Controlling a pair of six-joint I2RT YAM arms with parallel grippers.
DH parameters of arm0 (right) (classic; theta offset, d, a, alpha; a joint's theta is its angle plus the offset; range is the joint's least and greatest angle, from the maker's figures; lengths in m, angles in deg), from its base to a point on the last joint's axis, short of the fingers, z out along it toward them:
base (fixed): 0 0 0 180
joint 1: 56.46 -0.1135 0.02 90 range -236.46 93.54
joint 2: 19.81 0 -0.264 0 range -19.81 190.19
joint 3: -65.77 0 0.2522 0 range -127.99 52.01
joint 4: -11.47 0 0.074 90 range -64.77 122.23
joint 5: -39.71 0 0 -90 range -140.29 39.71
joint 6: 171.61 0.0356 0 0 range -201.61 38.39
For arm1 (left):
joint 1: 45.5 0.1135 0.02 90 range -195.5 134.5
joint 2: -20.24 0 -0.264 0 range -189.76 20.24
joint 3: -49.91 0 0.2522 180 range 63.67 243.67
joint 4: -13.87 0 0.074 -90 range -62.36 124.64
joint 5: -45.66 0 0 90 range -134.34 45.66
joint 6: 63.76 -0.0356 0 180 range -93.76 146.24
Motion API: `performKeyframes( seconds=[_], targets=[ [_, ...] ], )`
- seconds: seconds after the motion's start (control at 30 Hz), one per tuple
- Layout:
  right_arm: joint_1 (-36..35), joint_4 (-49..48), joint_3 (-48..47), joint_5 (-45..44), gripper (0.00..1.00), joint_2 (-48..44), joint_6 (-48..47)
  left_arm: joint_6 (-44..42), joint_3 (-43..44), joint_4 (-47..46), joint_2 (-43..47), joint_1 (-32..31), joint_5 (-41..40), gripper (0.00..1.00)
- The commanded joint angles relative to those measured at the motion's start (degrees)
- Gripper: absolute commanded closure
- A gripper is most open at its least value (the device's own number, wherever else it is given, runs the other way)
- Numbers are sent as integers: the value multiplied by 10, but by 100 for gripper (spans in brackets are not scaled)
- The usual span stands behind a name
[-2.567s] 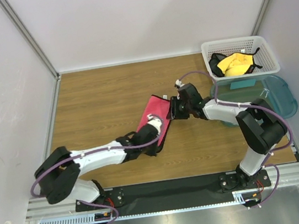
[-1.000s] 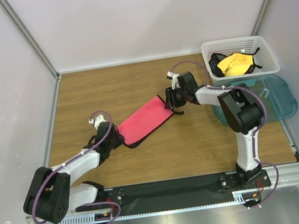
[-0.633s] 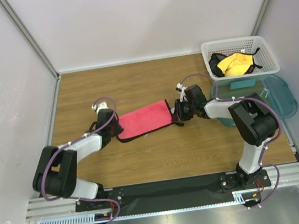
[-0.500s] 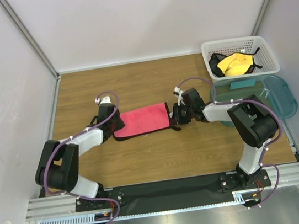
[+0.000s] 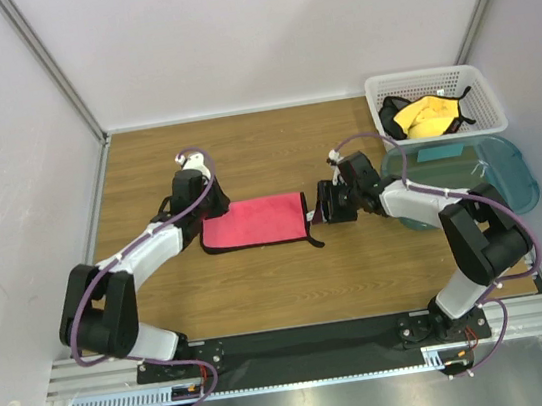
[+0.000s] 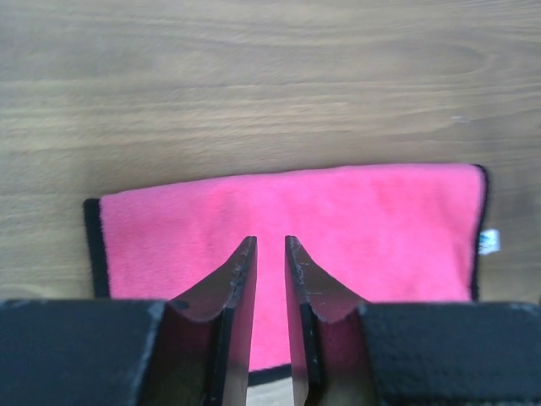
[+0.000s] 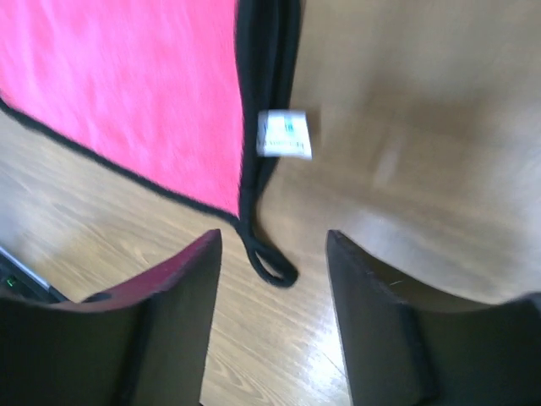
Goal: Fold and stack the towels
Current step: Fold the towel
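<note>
Lying flat on the wooden table (image 5: 244, 156), the pink towel (image 5: 254, 223) (image 6: 338, 228) (image 7: 144, 93) is showing as a neat rectangle, pink face up, with black edging on all sides but the far one. It is sitting near the middle of the table, its long sides running left to right in the top view. A small white label (image 7: 285, 134) (image 6: 488, 242) is sticking out from one black edge. A thin black loop (image 7: 270, 262) (image 5: 315, 240) is trailing off the near right corner onto the bare wood.

The left gripper (image 5: 213, 203) (image 6: 268, 245) is hanging over the towel's far left corner. In its wrist view the two fingers are standing close together with only a narrow slit between them. Nothing is sitting in that slit, and pink cloth is showing behind it. Whether the tips are touching the cloth cannot be told.

The right gripper (image 5: 321, 214) (image 7: 272, 245) is sitting just beside the towel's right edge, its jaws standing wide apart and holding nothing. In its wrist view the black loop is lying on the wood between the two fingers, apart from both.

At the far right corner of the table, a white lattice basket (image 5: 431, 72) is holding a crumpled yellow towel (image 5: 427, 115), with black cloth bunched on its left side. Just in front of the basket, a teal translucent tub (image 5: 506, 185) is standing at the table's right edge, partly hidden by the right arm.
</note>
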Motion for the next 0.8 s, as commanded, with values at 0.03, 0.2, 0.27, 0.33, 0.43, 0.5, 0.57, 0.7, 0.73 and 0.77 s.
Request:
performKeyframes(
  seconds=[0.03,0.2,0.27,0.33,0.43,0.5,0.57,0.7,0.73,0.77],
  targets=[
    [5,8,-71,-33,39,-1,-40,23,-31,-35,33,-16,12,77],
    [1,-8,-103,-23,39,51,-47,58,-77,-57,44,-15,-20,84],
    [-3,-11,-110,-31,39,62,-47,71,-95,-61,50,-16,-31,85],
    [-12,-10,-115,-47,40,76,-50,75,-109,-68,59,-16,-39,85],
    [-22,-8,-123,-56,41,94,-49,79,-117,-73,64,-15,-39,85],
    [-26,-7,-127,-63,42,103,-50,80,-122,-74,64,-16,-39,84],
    [-32,-6,-132,-66,43,115,-48,81,-126,-76,60,-16,-41,84],
    [-36,-12,-132,-72,46,129,-42,83,-131,-84,54,-15,-46,84],
    [-36,-10,-134,-75,48,132,-40,83,-131,-84,50,-16,-49,84],
    [-37,-9,-135,-76,48,137,-40,82,-131,-83,49,-16,-52,84]
  ],
)
